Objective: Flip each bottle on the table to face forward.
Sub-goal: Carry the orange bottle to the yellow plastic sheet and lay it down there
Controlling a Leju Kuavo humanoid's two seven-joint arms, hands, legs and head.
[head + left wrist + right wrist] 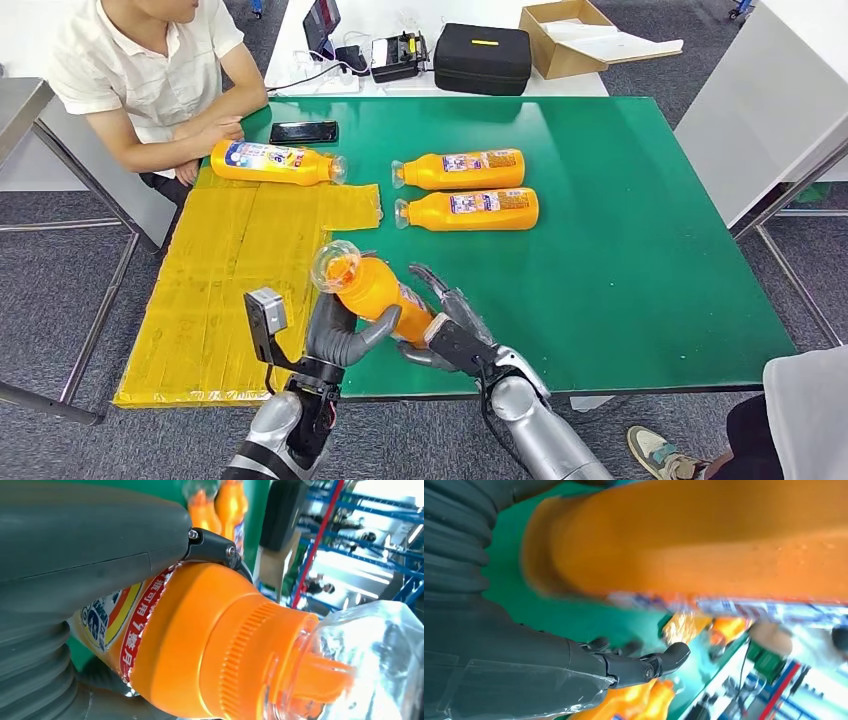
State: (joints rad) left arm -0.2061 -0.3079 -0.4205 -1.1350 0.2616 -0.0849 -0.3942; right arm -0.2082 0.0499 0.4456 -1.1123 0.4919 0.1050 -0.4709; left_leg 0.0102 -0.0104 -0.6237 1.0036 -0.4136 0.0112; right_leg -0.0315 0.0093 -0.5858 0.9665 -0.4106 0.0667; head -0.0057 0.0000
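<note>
- Bottle in hand (375,290): an orange bottle with a clear cap is being held above the near edge of the green table (640,260), tilted, with its cap end pointing up and toward the robot's left and its base toward the right.
- Left hand (345,335) is gripping this bottle around the neck end, fingers wrapping from below; the left wrist view is showing the thumb lying over the orange shoulder just behind the ribbed collar and clear cap.
- Right hand (450,325) is sitting at the bottle's base end with fingers spread and reaching up beside it; the right wrist view is showing the orange body close over the fingers (644,667), but whether they are actually clasping it I cannot tell.
- Two orange bottles are lying side by side farther back on the green surface, the far one (465,168) and the near one (470,209), both with caps pointing left and labels showing.
- Another orange bottle (275,162) is lying at the far edge of the yellow mat (220,290), cap pointing right.
- Person in a white shirt (150,70) is sitting at the far left corner, forearms resting by a black phone (303,131).
</note>
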